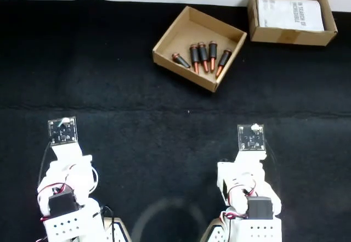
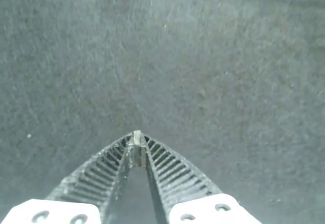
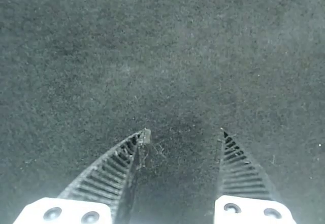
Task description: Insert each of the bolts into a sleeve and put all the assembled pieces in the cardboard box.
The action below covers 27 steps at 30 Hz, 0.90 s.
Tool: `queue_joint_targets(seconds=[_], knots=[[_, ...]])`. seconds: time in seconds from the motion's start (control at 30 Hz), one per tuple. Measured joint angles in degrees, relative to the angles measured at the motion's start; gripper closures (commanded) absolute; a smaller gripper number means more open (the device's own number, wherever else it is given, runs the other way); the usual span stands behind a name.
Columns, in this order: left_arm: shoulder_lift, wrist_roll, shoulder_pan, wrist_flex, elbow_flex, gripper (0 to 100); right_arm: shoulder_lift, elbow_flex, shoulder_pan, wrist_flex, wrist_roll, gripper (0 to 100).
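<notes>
Cardboard box (image 1: 189, 28) holds five copper-tipped assembled pieces (image 1: 203, 56), seemingly all sleeved. Well short of it, left gripper (image 2: 137, 136) is closed and empty, right gripper (image 3: 185, 132) parted. The task looks finished; nothing left to fetch.

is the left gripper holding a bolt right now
No, the left gripper is shut tip to tip with nothing clamped in it, over the black mat.

The high camera looks steeply down over the black felt-covered table (image 1: 137, 99), while the wrist cameras sit close behind the left gripper (image 2: 137, 141) and right gripper (image 3: 183, 135), facing that felt past their tips.
</notes>
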Motion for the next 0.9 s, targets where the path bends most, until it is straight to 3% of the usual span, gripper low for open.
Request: queue_joint_targets(seconds=[0.1, 0.3, 0.57, 0.9], knots=[[0.0, -0.7, 0.1, 1.6, 0.0, 99, 0.0, 0.0, 0.2, 0.5, 0.0, 99.7], [0.0, -1.0, 5.1, 7.2, 0.0, 99, 0.0, 0.0, 0.2, 1.8, 0.0, 99.1], [0.0, -0.9, 9.8, 8.3, 0.0, 99, -0.5, 0.0, 0.2, 3.6, 0.0, 99.1], [0.0, 4.0, 10.9, 8.7, 0.0, 99, -0.5, 0.0, 0.2, 3.6, 0.0, 99.1]])
